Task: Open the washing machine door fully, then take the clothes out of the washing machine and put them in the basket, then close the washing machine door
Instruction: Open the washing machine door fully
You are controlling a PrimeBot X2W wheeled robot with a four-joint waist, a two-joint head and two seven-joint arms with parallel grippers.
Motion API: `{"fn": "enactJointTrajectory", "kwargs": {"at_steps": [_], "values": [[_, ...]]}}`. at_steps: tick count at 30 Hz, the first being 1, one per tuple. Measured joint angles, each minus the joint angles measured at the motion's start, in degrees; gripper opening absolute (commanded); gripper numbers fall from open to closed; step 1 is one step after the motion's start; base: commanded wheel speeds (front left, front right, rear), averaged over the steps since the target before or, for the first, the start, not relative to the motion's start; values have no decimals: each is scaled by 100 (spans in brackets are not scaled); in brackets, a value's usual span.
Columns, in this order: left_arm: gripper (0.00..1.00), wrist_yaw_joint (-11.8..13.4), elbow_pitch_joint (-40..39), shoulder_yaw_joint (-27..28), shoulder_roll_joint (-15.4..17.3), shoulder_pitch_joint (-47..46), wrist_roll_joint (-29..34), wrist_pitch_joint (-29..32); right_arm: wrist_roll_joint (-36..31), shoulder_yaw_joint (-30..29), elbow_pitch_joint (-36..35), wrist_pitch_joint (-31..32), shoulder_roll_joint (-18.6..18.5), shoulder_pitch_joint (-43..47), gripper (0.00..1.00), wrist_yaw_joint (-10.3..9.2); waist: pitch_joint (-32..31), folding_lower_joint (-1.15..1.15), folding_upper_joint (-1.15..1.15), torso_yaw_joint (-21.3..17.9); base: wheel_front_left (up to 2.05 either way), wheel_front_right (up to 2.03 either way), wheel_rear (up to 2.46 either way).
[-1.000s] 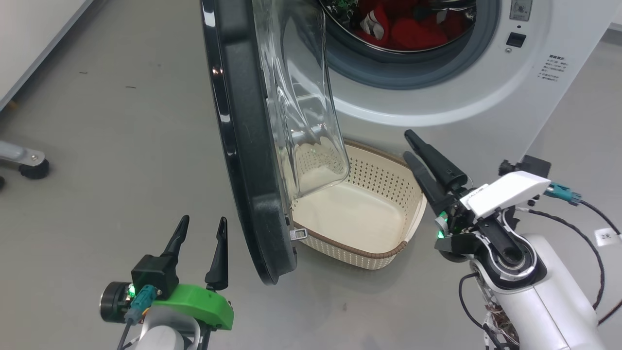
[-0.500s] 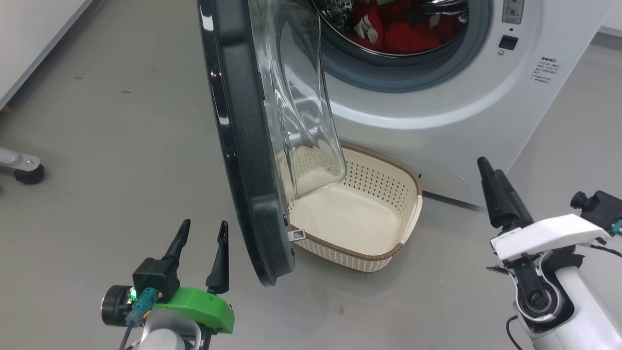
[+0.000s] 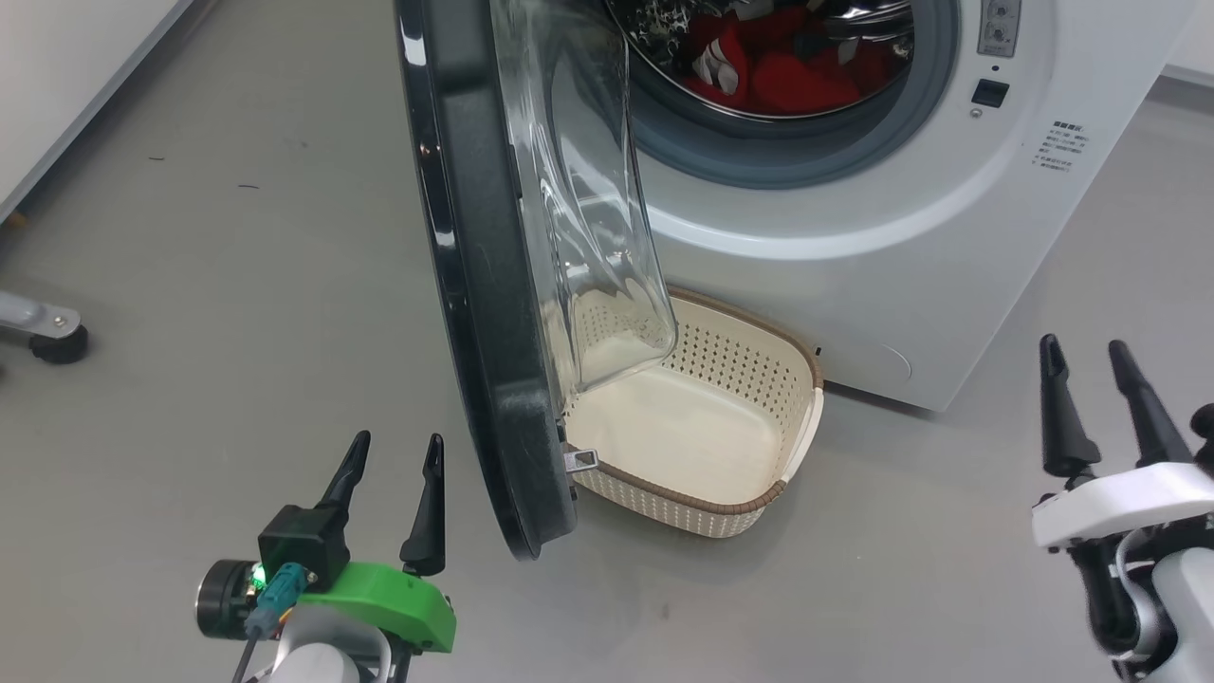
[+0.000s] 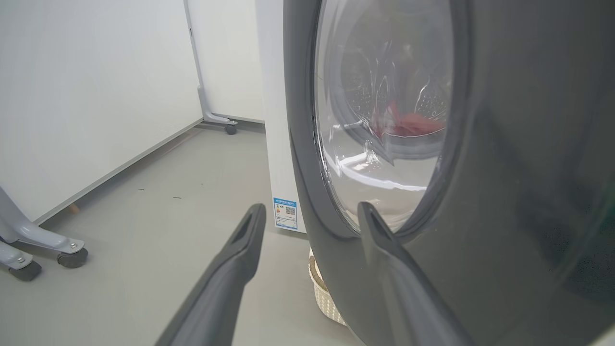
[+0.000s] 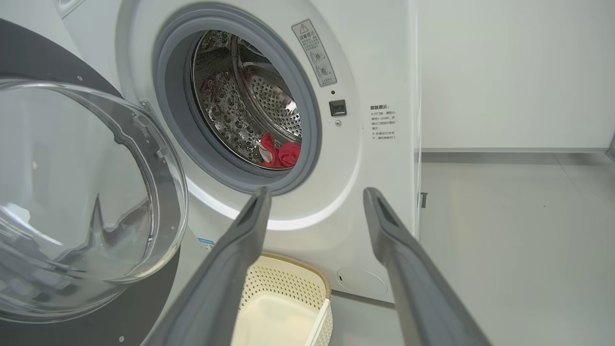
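Door (image 3: pixel 484 285) stands open, top centre of head view, glass bulge over basket (image 3: pixel 759 498) on floor in front of washer (image 3: pixel 854 256). Red clothes (image 3: pixel 787 81) in drum, top right. L gripper (image 3: pixel 397 438) lower left, fingers wide, just beside door rim. R gripper (image 3: pixel 1082 343) lower right, wide too, apart from washer.

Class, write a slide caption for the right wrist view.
Open right pincer faces washing machine: door open, red clothes inside, basket below.

Bright, even, lit from above. Soft shadow on the floor (image 3: pixel 237 313) just below the washing machine door (image 3: pixel 474 285); white glints along its black rim and glass. Blurred close up in the left wrist view.
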Motion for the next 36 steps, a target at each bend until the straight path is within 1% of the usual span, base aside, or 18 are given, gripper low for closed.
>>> {"fn": "enactJointTrajectory", "kwargs": {"at_steps": [1, 2, 5, 7, 9, 13, 15, 23, 28, 34, 36], "values": [[100, 1, 2, 1, 0, 1, 0, 0, -233, -69, -19, 35, -26, 16, 100, -103, -6, 0, 0, 2, 0, 0, 0], [100, 12, 9, 5, 0, 2, 0, 0, -459, -266, -99, 59, -2, 30, 100, -179, -15, 0, 0, 3, 0, 0, 0], [100, 19, 13, 14, 0, 21, 1, 0, -1093, -711, -489, 74, 38, 27, 100, -449, -48, 0, 0, 5, 0, 0, 0], [100, 25, 13, 25, 0, 37, 1, 0, -1382, -800, -646, 74, 93, 36, 100, -549, -54, 0, 0, 5, 0, 0, 0], [100, 25, 13, 29, 0, 52, 1, 0, -1627, -812, -765, 74, 192, 132, 100, -604, -60, 0, 0, 5, 0, 0, 0], [100, 25, 18, 40, 0, 56, 2, 0, -1957, -836, -968, 74, 528, 527, 100, -604, -78, 0, 0, 0, 0, 0, 0], [100, 25, 23, 41, 0, 59, 9, 0, -2043, -835, -983, 74, 637, 645, 100, -653, -84, 0, 0, -4, 0, 0, 0], [100, 25, 47, 43, 1, 82, 9, 0, -2335, -724, -989, 74, 1033, 1089, 100, -652, -102, 0, 0, -21, 0, 0, 0], [100, 25, 53, 43, 1, 82, 10, 0, -2455, -727, -991, 74, 1178, 1139, 100, -644, -98, 0, 0, -31, 0, 0, 0], [100, 24, 79, 42, 1, 82, 9, 0, -2585, -758, -985, 74, 1260, 1209, 100, -634, -98, 0, 0, -28, 0, 0, 0], [100, 24, 89, 41, 1, 82, 9, 0, -2635, -779, -980, 74, 1298, 1209, 100, -589, -100, 0, 0, -22, 0, 0, 0]]}}
